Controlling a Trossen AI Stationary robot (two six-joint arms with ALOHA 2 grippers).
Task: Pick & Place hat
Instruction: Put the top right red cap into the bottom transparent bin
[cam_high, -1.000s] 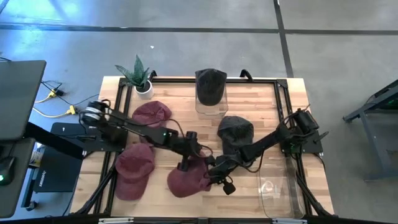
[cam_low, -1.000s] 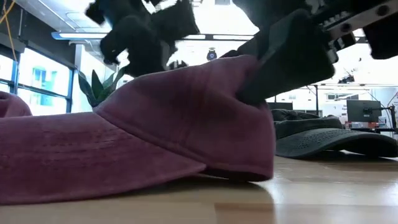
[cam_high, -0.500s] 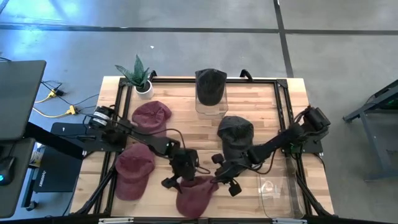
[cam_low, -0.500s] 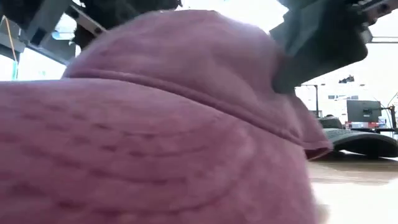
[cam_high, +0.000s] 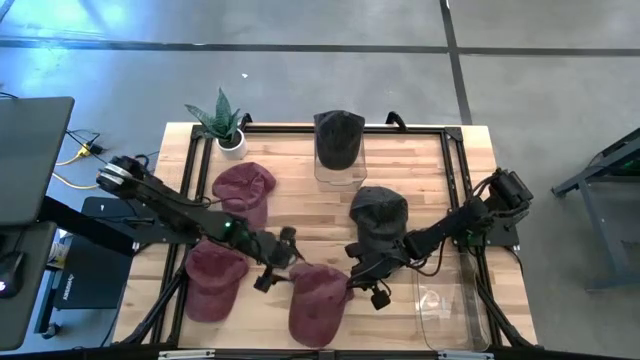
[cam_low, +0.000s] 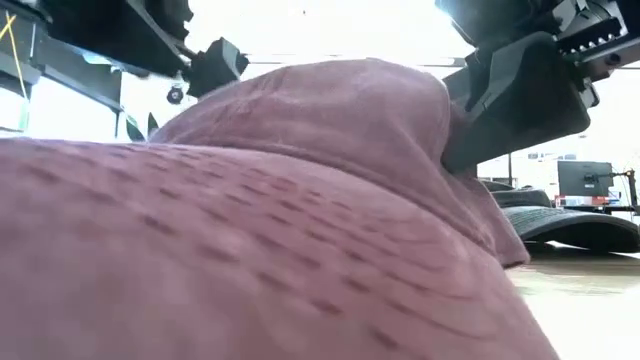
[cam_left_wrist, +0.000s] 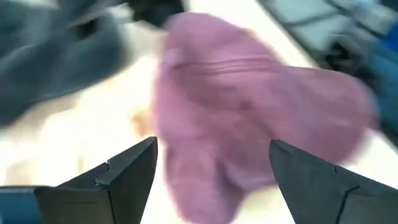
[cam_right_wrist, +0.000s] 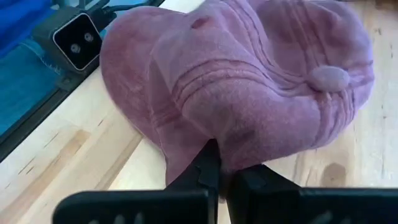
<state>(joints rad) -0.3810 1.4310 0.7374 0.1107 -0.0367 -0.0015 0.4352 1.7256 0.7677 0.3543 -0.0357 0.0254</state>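
The maroon hat (cam_high: 317, 300) lies at the worktop's (cam_high: 300, 205) front edge, right in front of the low camera, its long axis running front to back with the brim toward that edge; bare wood lies open behind it, toward the grey hat (cam_high: 378, 212); the right end effector (cam_high: 356, 283) is clamped narrow on the hat's crown edge; the left end effector (cam_high: 277, 262), fingers spread wide and holding nothing, sits just beside the hat, between it and another maroon hat (cam_high: 213, 281).

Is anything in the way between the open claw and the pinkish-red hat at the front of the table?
Nothing visible is. The left claw is open beside the maroon hat, with only bare table between them. The right claw is already shut on the hat's edge.
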